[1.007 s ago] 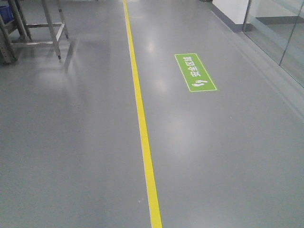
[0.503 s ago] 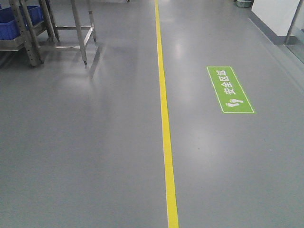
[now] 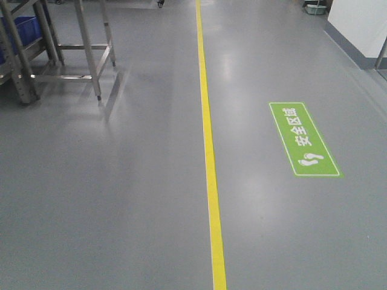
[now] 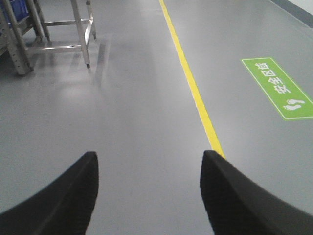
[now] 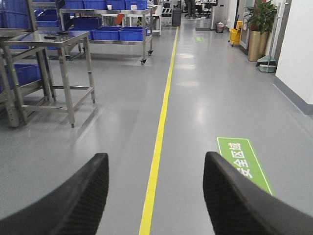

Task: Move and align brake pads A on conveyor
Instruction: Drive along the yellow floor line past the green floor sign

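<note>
No brake pads A and no conveyor show in any view; both are out of view. My left gripper (image 4: pixel 149 159) is open above bare grey floor, its two black fingers spread wide with nothing between them. My right gripper (image 5: pixel 155 160) is open too, its black fingers framing the yellow floor line (image 5: pixel 157 147), with nothing held. Neither gripper appears in the front-facing view.
A yellow line (image 3: pixel 208 151) runs up the grey floor. A green floor sign (image 3: pixel 304 139) lies right of it. A steel table frame (image 3: pixel 84 42) and a blue bin (image 3: pixel 21 27) stand at far left. Further down the aisle are trolleys with blue bins (image 5: pixel 112 32) and a potted plant (image 5: pixel 261 29).
The front view has swung and advanced: the yellow line went from slanted to nearly straight, the green sign slid down and rightwards, and the steel frame at left came closer.
</note>
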